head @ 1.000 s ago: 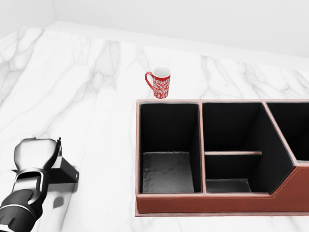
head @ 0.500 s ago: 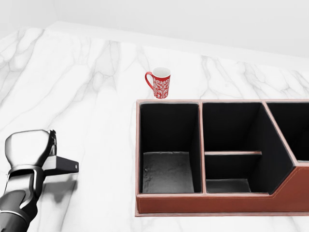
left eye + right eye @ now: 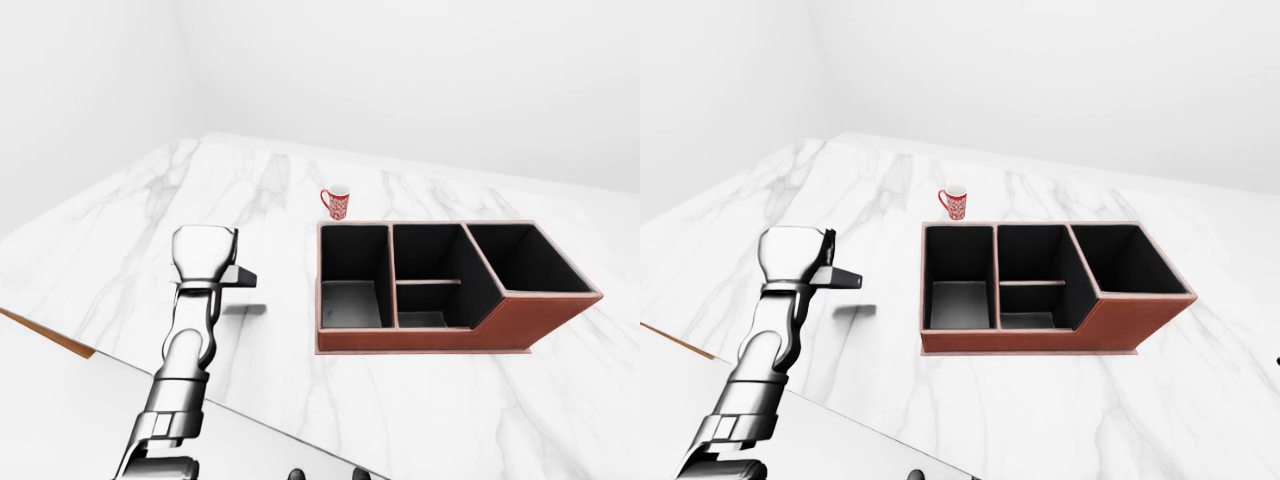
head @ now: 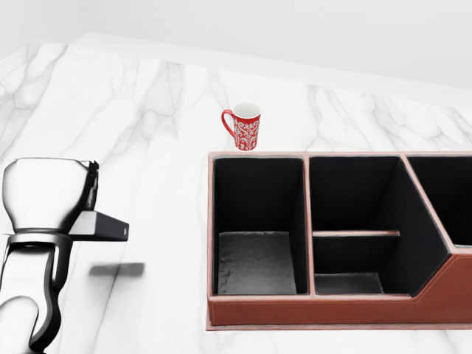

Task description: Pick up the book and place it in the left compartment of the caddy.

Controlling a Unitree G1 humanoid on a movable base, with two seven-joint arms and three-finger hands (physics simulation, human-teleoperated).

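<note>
Left-eye view: my left hand (image 3: 205, 258) is gripping the flat dark book (image 3: 238, 277), lifted above the marble counter (image 3: 130, 230).

Head view: the caddy (image 4: 332, 310) is sitting right of it, left compartment (image 4: 258, 228) empty. Next I'm judging: carry rightward, then lower.

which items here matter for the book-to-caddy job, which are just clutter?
Job:
- book, thin dark slab held in the left robot hand, lifted off the marble counter
- caddy, left compartment empty

Clutter:
- red patterned mug, beyond the caddy
</note>
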